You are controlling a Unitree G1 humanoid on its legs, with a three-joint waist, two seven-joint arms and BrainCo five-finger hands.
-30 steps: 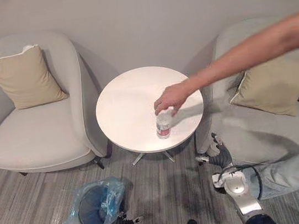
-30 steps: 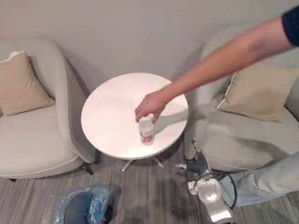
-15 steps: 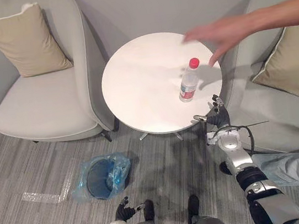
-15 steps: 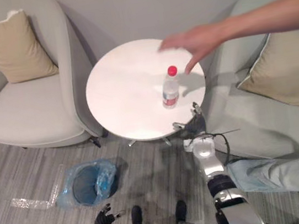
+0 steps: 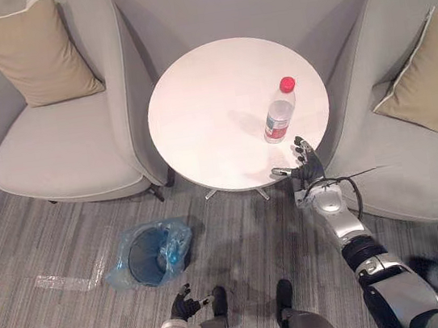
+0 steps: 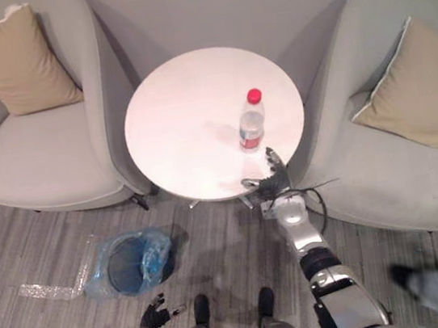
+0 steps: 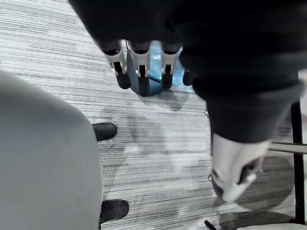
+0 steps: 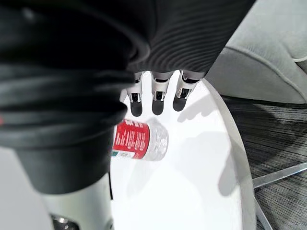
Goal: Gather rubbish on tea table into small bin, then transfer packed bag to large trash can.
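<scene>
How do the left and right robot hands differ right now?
The right robot hand is raised to the table's edge, close to the bottle; the left robot hand hangs low, near the bin. The right robot hand's fingers point toward the bottle, the left robot hand's toward the bin. Both are open and hold nothing.

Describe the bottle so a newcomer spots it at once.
A round white table stands between two grey armchairs. On its side toward the robot's right stands an upright clear bottle, just past the right hand. Its red cap and red label mark it out; the floor bin is blue-bagged.
</scene>
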